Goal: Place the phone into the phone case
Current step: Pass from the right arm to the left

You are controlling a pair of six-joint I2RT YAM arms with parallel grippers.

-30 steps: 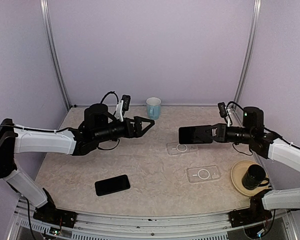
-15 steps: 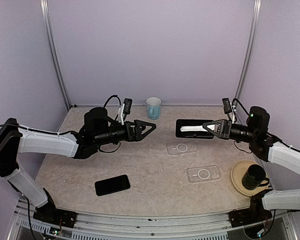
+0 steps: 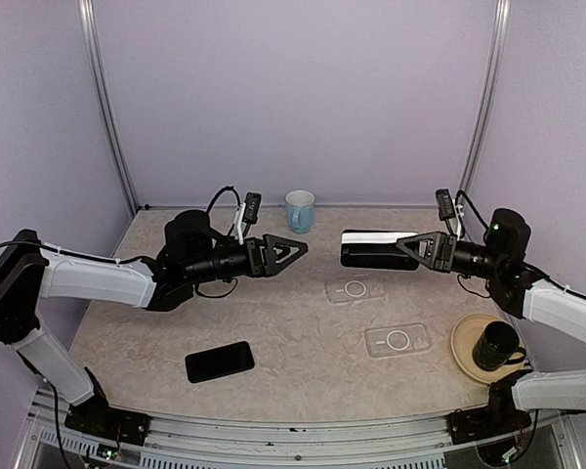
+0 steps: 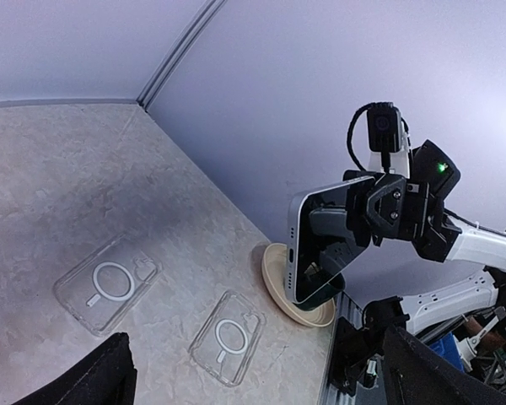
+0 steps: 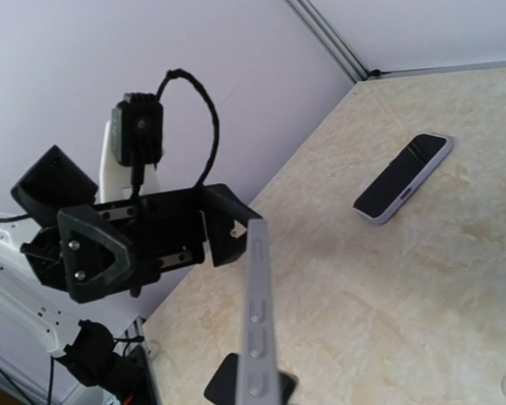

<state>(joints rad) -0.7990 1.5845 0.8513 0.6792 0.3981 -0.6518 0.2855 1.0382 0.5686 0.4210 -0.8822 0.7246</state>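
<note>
My right gripper [image 3: 408, 250] is shut on a silver-edged phone [image 3: 374, 249] and holds it in the air, edge up, above the table's back right. The left wrist view shows that phone [image 4: 319, 245] upright with its dark screen facing right. In the right wrist view its side [image 5: 256, 325] with the buttons fills the lower middle. Two clear phone cases lie flat on the table, one [image 3: 355, 290] below the held phone and one [image 3: 397, 340] nearer the front. My left gripper [image 3: 287, 250] hovers open, pointing at the phone, a short gap away.
A second dark phone [image 3: 220, 362] lies screen up at the front left, seen too in the right wrist view [image 5: 402, 178]. A blue cup [image 3: 300, 210] stands at the back wall. A black mug [image 3: 495, 345] sits on a tan plate [image 3: 465, 349] at the front right.
My right gripper has raised the phone a little and turned it slightly. My left gripper has crept slightly to the right, still open.
</note>
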